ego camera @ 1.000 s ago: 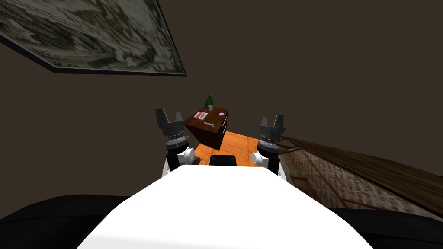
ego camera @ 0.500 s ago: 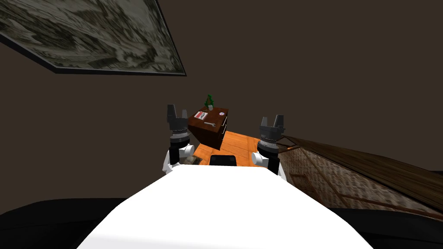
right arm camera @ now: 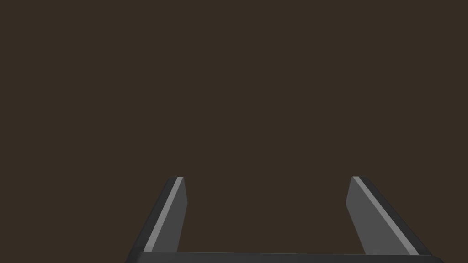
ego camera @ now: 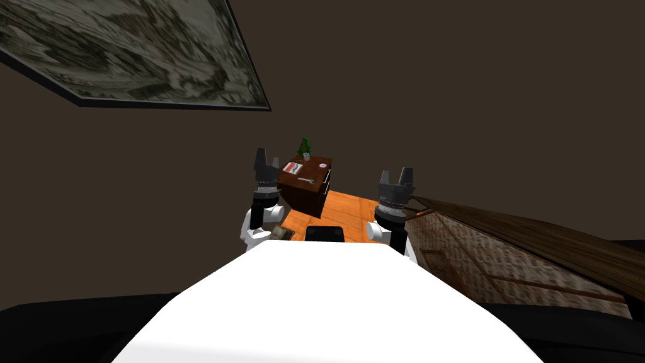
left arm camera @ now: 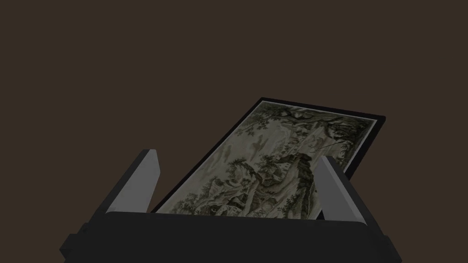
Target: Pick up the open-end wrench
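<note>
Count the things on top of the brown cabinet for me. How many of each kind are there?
open-end wrench: 1
potted plant: 1
flat red and white thing, maybe a book: 1
small round white thing: 1
Total: 4, all on top of the dark brown drawer cabinet.

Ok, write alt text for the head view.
A grey wrench lies on a dark wooden cabinet ahead, beside a red-and-white booklet and a potted plant. The left hand is raised by the cabinet's left edge, the right hand further right, both open.
</note>
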Available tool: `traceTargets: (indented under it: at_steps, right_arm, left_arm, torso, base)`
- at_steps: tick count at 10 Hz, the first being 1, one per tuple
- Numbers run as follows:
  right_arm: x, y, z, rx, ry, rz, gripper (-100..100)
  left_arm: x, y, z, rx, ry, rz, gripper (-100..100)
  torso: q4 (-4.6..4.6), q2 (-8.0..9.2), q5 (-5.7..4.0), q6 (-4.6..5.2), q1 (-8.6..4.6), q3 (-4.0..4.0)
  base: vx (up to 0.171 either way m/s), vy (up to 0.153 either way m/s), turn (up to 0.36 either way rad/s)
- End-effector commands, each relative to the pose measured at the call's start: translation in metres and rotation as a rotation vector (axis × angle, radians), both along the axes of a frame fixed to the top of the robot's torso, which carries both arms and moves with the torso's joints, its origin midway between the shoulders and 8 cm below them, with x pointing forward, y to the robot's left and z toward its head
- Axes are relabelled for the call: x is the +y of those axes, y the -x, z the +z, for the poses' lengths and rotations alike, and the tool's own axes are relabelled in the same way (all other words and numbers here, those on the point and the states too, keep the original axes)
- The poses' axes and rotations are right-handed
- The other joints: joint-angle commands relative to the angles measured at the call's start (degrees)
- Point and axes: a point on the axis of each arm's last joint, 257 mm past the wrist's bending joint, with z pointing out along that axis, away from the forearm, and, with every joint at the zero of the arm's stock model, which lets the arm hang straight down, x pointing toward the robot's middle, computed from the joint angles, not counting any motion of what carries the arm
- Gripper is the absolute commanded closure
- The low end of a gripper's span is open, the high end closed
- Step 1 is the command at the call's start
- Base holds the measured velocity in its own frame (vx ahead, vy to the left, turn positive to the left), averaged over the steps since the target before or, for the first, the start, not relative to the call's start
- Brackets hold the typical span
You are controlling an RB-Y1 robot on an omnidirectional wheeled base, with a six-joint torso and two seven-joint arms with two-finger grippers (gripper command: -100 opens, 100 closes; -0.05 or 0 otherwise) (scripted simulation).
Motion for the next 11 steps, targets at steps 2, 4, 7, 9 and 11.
traceTargets:
  at_steps: [2, 4, 7, 9, 11]
  right_arm:
    - [0.000, 0.000, 0.000, 0.000, 0.000, 0.000, 0]
    - [0.000, 0.000, 0.000, 0.000, 0.000, 0.000, 0]
    - [0.000, 0.000, 0.000, 0.000, 0.000, 0.000, 0]
    - [0.000, 0.000, 0.000, 0.000, 0.000, 0.000, 0]
    - [0.000, 0.000, 0.000, 0.000, 0.000, 0.000, 0]
  left_arm:
    - [-0.003, -0.026, -0.006, 0.057, -0.003, -0.016, -100]
    - [-0.004, -0.043, -0.010, 0.099, -0.002, -0.024, -100]
    - [-0.007, -0.063, -0.012, 0.144, 0.002, -0.033, -100]
    - [-0.006, -0.069, -0.018, 0.178, 0.005, -0.026, -100]
    - [-0.009, -0.087, -0.021, 0.221, 0.010, -0.033, -100]
  torso:
    - [0.00, -0.01, 0.01, -0.02, 0.00, -0.01]
    - [0.00, -0.01, 0.01, -0.02, 0.02, 0.00]
    - [-0.01, -0.03, -0.01, -0.02, -0.06, -0.02]
    - [-0.01, -0.02, 0.00, -0.02, -0.02, -0.01]
    - [-0.01, -0.01, -0.01, -0.01, -0.03, -0.01]
  base:
    - [-0.017, 0.039, -0.028]
    - [-0.024, 0.036, -0.033]
    - [-0.014, 0.025, -0.022]
    - [-0.012, 0.022, -0.013]
    - [-0.018, 0.029, -0.035]
